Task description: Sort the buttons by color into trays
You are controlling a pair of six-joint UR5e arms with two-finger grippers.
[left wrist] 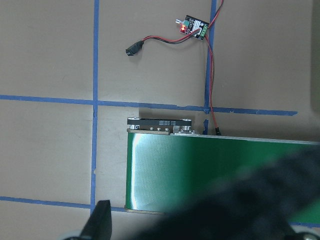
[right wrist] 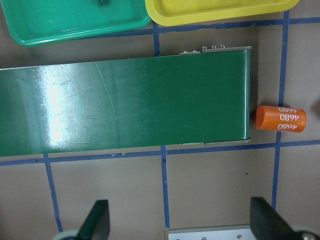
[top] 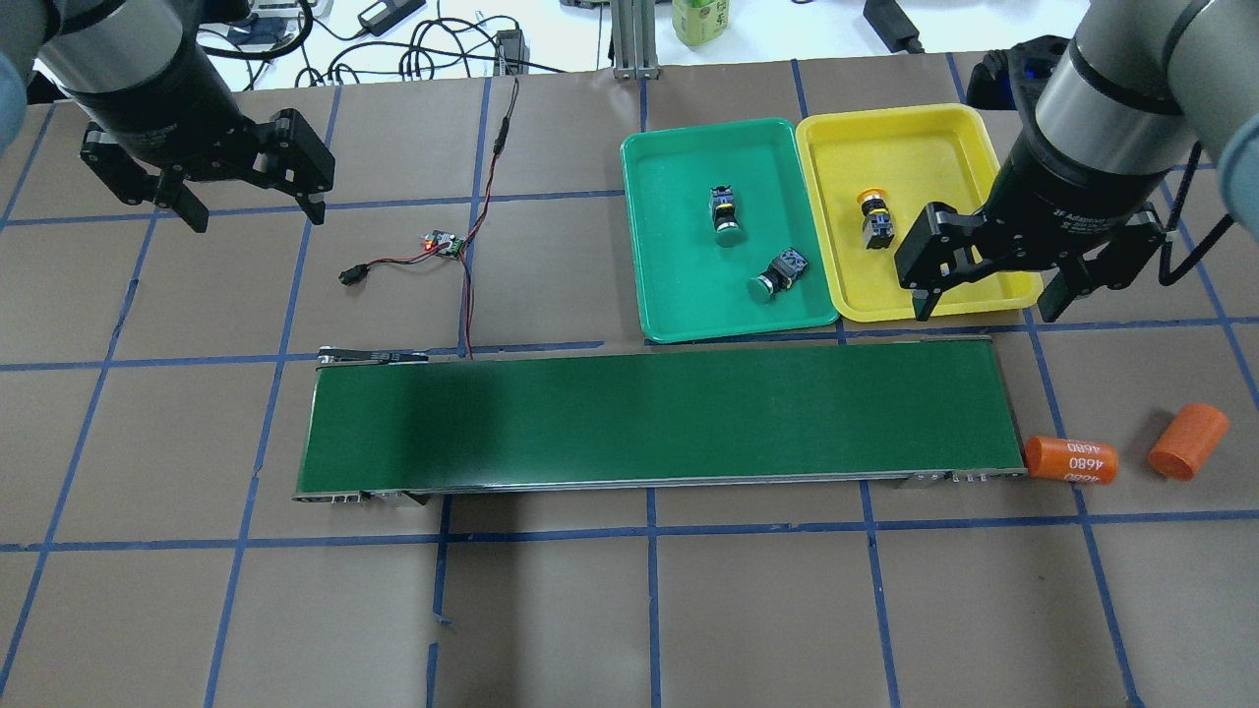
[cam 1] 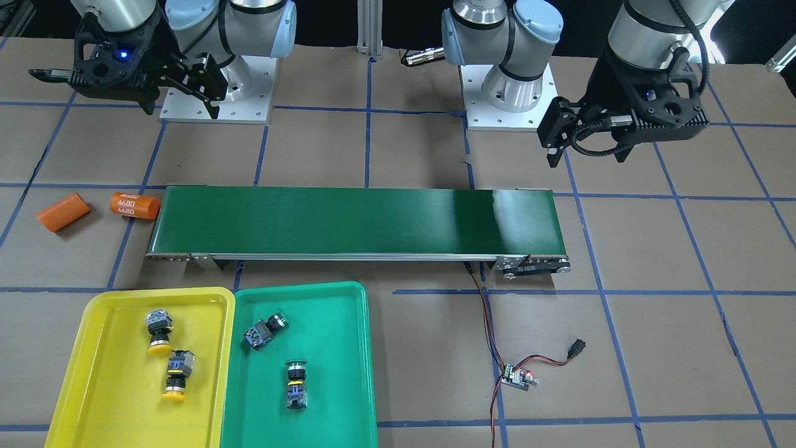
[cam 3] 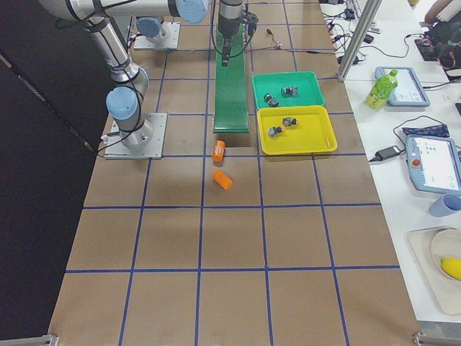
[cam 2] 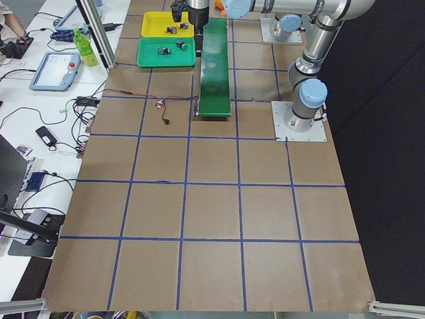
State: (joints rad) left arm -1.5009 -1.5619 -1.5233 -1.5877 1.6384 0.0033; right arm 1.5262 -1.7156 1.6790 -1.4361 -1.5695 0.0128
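The yellow tray (cam 1: pixel 68 373) holds two yellow-capped buttons (cam 1: pixel 159 333) (cam 1: pixel 176 375). The green tray (cam 1: pixel 367 348) next to it holds two green-capped buttons (cam 1: pixel 264 331) (cam 1: pixel 296 386). In the overhead view one yellow button (top: pixel 875 221) shows in the yellow tray (top: pixel 915 138); the other is hidden behind my right gripper (top: pixel 984 300). That gripper is open and empty, hovering high across the belt from the trays. My left gripper (top: pixel 251 202) is open and empty, high over bare table at the far left. Both green buttons (top: pixel 726 216) (top: pixel 777 275) lie in the green tray (top: pixel 679 285).
A long dark-green conveyor belt (cam 1: pixel 354 218) runs across the table between the arms and the trays. Two orange cylinders (cam 1: pixel 62 211) (cam 1: pixel 135 205) lie off its end on my right. A small controller board (cam 1: pixel 517 376) with red and black wires lies near the belt's other end.
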